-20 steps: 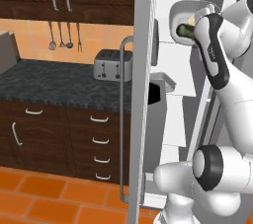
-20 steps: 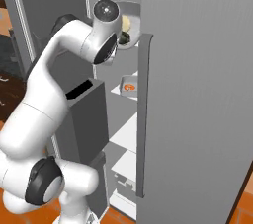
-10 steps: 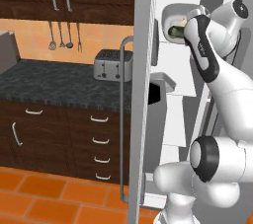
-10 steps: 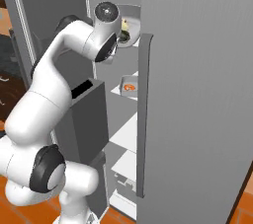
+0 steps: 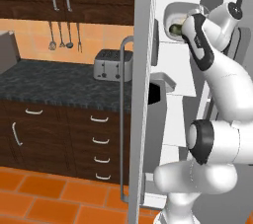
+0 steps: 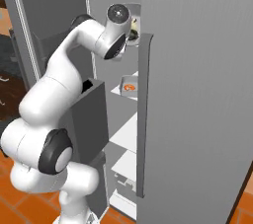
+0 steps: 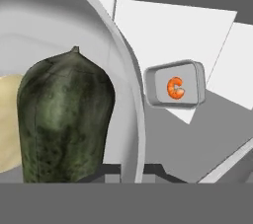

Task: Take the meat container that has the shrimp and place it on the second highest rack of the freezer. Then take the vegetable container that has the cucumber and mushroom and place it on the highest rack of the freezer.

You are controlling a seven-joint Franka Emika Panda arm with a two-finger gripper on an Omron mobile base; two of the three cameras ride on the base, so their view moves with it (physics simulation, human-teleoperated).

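The vegetable container is a pale grey round bowl with a thick curved rim, seen very close in the hand view. Inside it lies a dark green, mottled cucumber with a small stub at its top end, and just left of it a pale cream mushroom, partly cut off by the picture's edge. In the left base view the same container shows high up inside the open freezer, at the end of the raised white arm, with a bit of green visible in its mouth.

The gripper sits at the bowl's rim: its two dark finger tips stand either side of the rim wall, so the jaws pinch the container's edge.

Farther into the freezer, the meat container is a small grey rectangular tray with rounded corners holding one orange curled shrimp. It rests flat on a white rack. In the right base view this tray sits on a shelf below the level of the hand, just left of the grey freezer door's handle.

To the left in the left base view, a toaster stands on the dark speckled counter.
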